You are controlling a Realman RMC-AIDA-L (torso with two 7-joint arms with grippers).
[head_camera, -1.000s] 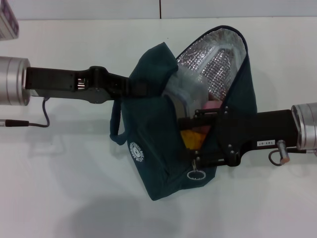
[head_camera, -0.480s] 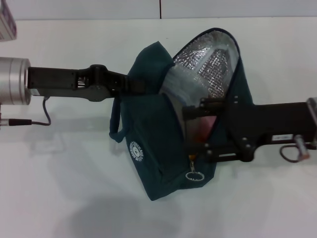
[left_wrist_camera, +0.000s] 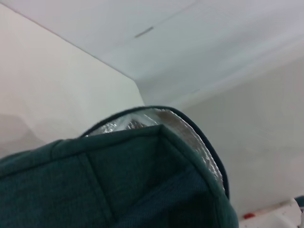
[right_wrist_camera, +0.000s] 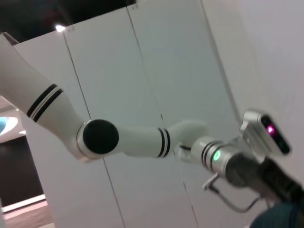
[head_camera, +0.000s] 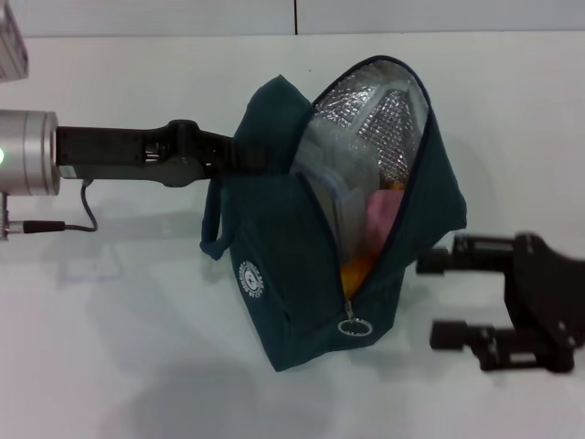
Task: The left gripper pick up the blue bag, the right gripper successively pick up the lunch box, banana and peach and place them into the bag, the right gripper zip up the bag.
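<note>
The blue bag (head_camera: 283,265) hangs upright over the white table with its mouth unzipped and silver foil lining (head_camera: 379,114) showing. My left gripper (head_camera: 239,155) comes in from the left and is shut on the bag's upper left edge. Inside the bag I see the clear lunch box (head_camera: 327,178), the pink peach (head_camera: 384,218) and a bit of the orange-yellow banana (head_camera: 355,267). The ring zip pull (head_camera: 354,326) dangles at the low end of the opening. My right gripper (head_camera: 441,297) is open and empty, outside the bag to its right. The left wrist view shows bag fabric (left_wrist_camera: 118,185).
The left arm's wrist camera shows at the head view's top left edge. A cable (head_camera: 84,218) loops under the left arm. The white table (head_camera: 137,366) spreads around the bag. The right wrist view shows the left arm (right_wrist_camera: 142,140) against a white wall.
My right gripper has pulled out of the bag's mouth and moved right and toward the front, now empty. The peach stays inside the bag. The bag has shifted slightly.
</note>
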